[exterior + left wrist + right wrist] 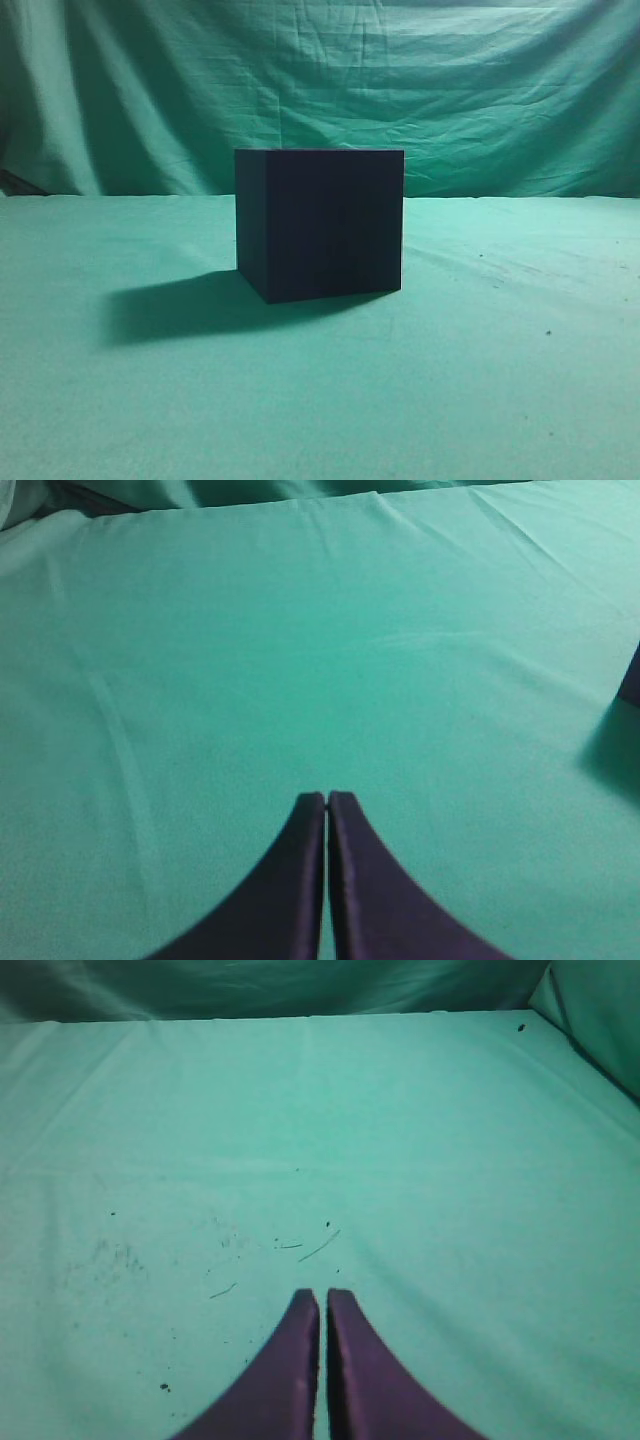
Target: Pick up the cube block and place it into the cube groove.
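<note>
The cube groove [320, 225], a large dark navy-black box with plain matte sides, stands in the middle of the green cloth in the exterior view; its opening does not show. The smaller purple-topped cube block is out of view in every frame. My left gripper [327, 798] is shut and empty, low over bare cloth. A sliver of a dark object [632, 680] with its shadow shows at the right edge of the left wrist view; I cannot tell which cube it is. My right gripper [323, 1296] is shut and empty over bare cloth. Neither gripper shows in the exterior view.
Green cloth covers the table [500, 380] and hangs as a backdrop [320, 80] behind it. The box casts a shadow [180, 305] to its left. Small dark specks and threads [300, 1245] lie on the cloth ahead of the right gripper.
</note>
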Motion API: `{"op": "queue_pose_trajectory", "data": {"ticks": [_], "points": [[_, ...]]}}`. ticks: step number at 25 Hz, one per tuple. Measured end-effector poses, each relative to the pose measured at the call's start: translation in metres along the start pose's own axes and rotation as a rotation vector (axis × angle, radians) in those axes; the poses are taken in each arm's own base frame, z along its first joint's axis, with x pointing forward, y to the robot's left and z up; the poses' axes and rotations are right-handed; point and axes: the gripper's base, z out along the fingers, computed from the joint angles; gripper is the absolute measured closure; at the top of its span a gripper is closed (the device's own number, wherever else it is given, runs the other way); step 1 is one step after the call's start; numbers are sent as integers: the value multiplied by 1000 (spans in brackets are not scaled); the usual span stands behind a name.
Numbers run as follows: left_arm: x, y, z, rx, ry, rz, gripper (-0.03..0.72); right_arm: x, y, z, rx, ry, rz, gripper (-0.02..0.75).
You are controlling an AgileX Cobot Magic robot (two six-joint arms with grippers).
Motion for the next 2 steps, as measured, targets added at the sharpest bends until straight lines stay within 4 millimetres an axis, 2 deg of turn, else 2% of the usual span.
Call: {"op": "queue_pose_trajectory", "data": {"ticks": [2], "points": [[0, 0, 0, 0, 0, 0, 688, 0, 0, 0, 0, 0, 0, 738]]}}
